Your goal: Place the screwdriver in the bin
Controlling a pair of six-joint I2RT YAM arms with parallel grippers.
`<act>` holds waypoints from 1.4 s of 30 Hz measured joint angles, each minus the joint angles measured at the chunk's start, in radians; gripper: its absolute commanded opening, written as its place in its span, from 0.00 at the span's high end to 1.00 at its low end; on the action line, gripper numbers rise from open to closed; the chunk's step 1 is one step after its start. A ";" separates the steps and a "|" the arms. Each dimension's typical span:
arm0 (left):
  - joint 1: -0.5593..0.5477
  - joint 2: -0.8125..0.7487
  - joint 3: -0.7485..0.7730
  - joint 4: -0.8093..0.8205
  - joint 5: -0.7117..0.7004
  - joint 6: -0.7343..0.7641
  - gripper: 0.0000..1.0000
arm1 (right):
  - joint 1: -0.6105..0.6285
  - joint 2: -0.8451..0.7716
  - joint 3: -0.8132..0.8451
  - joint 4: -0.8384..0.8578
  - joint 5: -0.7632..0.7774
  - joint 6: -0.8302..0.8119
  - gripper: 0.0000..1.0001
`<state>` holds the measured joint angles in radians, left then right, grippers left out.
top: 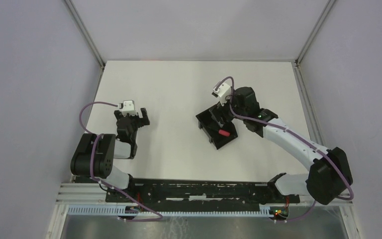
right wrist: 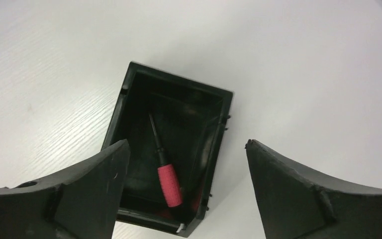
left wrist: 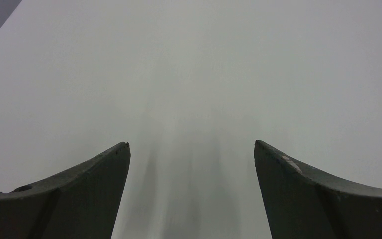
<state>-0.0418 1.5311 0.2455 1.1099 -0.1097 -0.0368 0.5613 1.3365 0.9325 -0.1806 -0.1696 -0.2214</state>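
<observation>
The left gripper (left wrist: 191, 144) hangs over bare table (top: 179, 89), jaws apart. Farther out, the right gripper (right wrist: 186, 142) hovers, jaws apart, above the bin (right wrist: 179, 82). Its wrist view shows the whole screwdriver (right wrist: 168, 181) lying inside; the top view catches only the red handle.

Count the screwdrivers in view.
1. The small red-handled screwdriver with a thin dark shaft lies on the floor of the black plastic open-top bin. One bin corner is hidden in the wrist view.
</observation>
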 measured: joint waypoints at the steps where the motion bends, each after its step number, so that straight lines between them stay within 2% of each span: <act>1: 0.000 0.000 0.000 0.000 0.000 0.000 0.00 | 0.000 -0.026 0.008 0.001 0.022 0.013 0.02; 8: 0.000 0.000 0.000 0.000 0.000 0.000 0.00 | -0.004 -0.153 -0.007 0.051 0.252 0.085 0.02; 11: 0.000 0.000 0.000 0.000 0.000 0.000 0.00 | -0.027 -0.223 -0.079 0.100 0.375 0.123 0.02; 16: 0.000 0.000 0.000 0.000 0.000 0.000 0.00 | -0.120 -0.278 -0.234 0.169 0.483 0.175 0.02; 25: 0.000 0.000 0.000 0.000 0.000 0.000 0.00 | -0.263 -0.388 -0.581 0.344 0.536 0.252 0.02; 29: 0.000 0.000 0.000 0.000 0.000 0.000 0.00 | -0.273 -0.427 -0.696 0.435 0.524 0.251 0.02; 42: 0.000 0.000 0.000 0.000 0.000 0.000 0.00 | -0.273 -0.439 -0.795 0.579 0.516 0.254 0.02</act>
<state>-0.0418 1.5311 0.2455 1.1099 -0.1097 -0.0368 0.2886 0.8974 0.1371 0.3988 0.3466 0.0322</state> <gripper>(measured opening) 0.997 0.979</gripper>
